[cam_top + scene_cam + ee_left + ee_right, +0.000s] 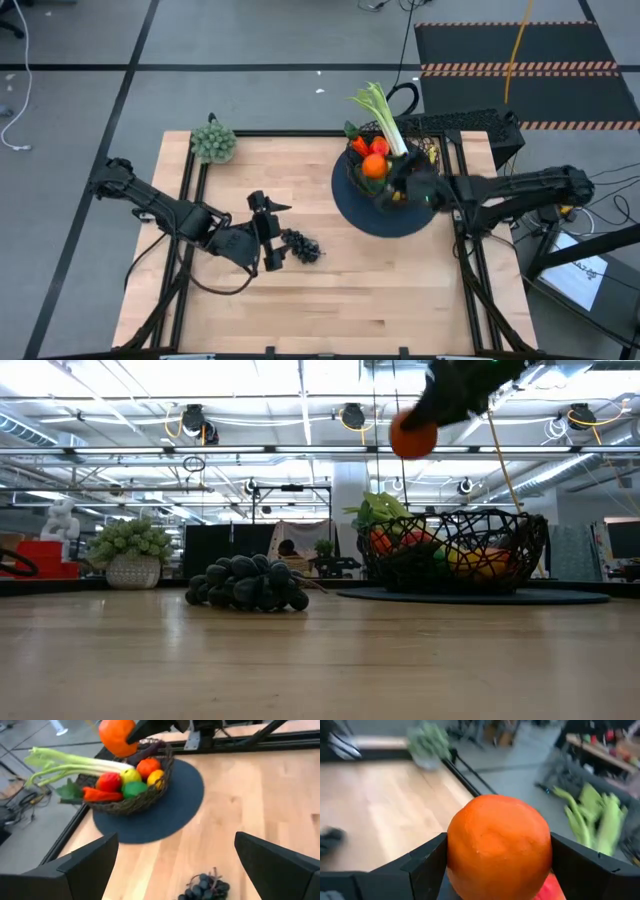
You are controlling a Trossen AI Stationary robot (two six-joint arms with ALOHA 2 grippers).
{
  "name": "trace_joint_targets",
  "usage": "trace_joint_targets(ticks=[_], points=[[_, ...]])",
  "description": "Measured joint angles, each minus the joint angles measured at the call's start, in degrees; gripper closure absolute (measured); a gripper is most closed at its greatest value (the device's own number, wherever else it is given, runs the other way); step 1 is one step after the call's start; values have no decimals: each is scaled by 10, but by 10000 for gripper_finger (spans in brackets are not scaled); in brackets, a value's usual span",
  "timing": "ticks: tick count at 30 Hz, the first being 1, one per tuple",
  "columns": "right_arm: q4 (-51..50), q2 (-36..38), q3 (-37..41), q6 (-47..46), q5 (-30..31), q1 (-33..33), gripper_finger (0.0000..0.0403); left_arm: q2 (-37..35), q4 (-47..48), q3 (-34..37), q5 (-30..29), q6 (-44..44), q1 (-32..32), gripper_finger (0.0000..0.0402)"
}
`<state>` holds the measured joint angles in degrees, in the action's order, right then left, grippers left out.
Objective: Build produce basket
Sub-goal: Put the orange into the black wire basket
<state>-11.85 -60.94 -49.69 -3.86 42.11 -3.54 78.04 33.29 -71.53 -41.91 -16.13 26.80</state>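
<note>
The black wire basket (372, 185) stands on its round dark disc (352, 212) at the table's far right. It holds a leek (383, 112) that sticks out over the far rim, a carrot, a tomato, a lemon and a lime (134, 788). My right gripper (380, 172) is shut on an orange (412, 437) high above the basket. Dark grapes (303, 246) lie on the wood near the table's middle. My left gripper (175, 870) hovers open just left of the grapes, which lie ahead of its fingers. My right gripper pinches the orange by two opposite sides (457, 851) between its two fingers (427, 862). The fingers come nearly level from the table's right side. The orange is lifted clear, above the produce in the basket.
A grey-green bushy clump (213, 142) in a pale pot stands at the table's far left corner. A black mesh crate (465, 125) sits off the far right edge. Bare wood (360, 290) stretches along the near side.
</note>
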Motion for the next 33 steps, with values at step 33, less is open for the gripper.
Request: trace_joint_targets(ticks=[33], points=[[-76, 20, 100, -15, -89, 402, 67, 0, -4, 19, 31, -18, -47, 2]])
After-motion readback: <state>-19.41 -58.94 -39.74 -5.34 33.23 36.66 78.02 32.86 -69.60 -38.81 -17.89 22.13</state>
